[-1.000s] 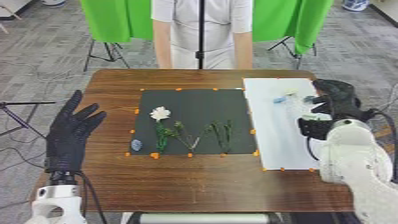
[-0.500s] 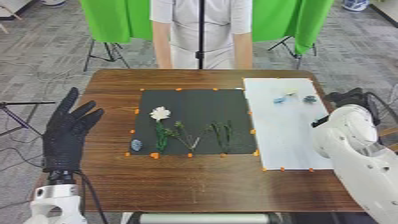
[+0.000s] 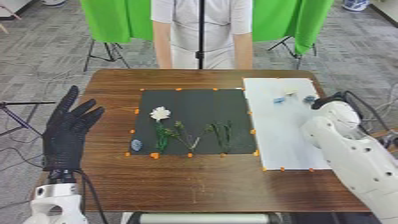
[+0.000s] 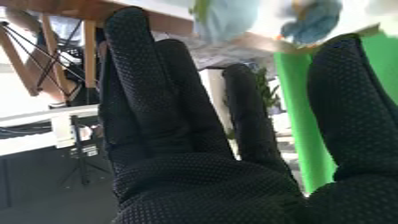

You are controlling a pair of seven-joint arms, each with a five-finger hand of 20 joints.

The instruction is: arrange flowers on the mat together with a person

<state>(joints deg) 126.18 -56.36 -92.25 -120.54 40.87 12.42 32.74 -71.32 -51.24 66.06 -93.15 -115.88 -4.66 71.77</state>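
Black left robot hand [image 3: 64, 139] and right robot hand [image 3: 327, 100] spread wide by opposite table [image 3: 178, 187] edges.

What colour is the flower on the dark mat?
White; the flower shows best in the head view.

Left to right lay a piece [image 3: 136, 145] (near left corner), flower [image 3: 160, 114] and sprigs [image 3: 226, 138] on the mat [image 3: 191, 102], then blooms [image 3: 279, 100] near the board's [image 3: 284, 135] far edge.
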